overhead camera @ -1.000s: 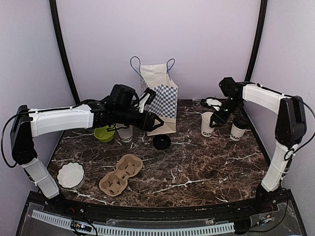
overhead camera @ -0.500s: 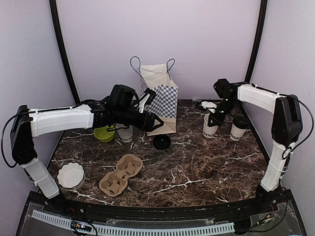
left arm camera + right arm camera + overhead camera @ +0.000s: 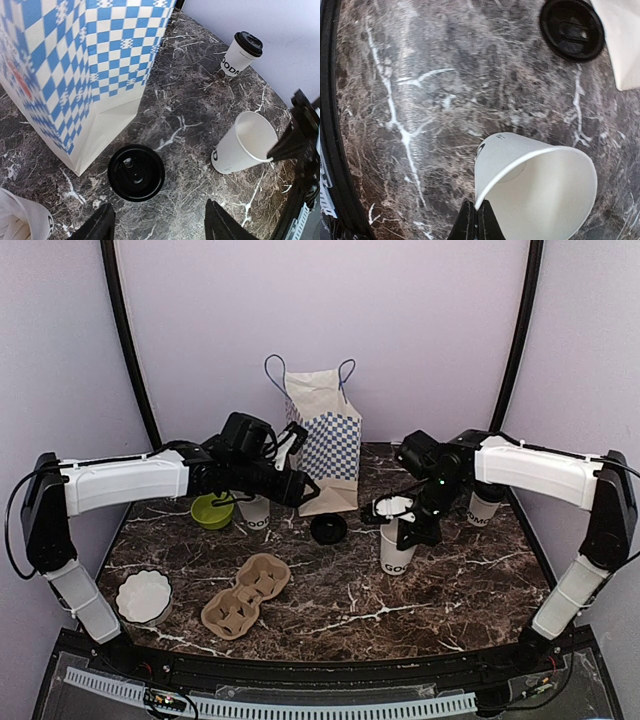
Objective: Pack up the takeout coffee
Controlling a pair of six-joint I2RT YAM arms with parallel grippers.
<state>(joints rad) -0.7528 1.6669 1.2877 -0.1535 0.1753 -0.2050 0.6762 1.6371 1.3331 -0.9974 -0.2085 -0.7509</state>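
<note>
Right pincer [image 3: 476, 215] is clamped shut on the rim of the open cup [image 3: 397, 552], near the desk's [image 3: 450, 590] middle, right of the loose lid [image 3: 328, 529]. Left pincer [image 3: 160, 227] gapes empty near that lid. Lidding looks to be the step; next, set the cup down and let go of it.
</note>
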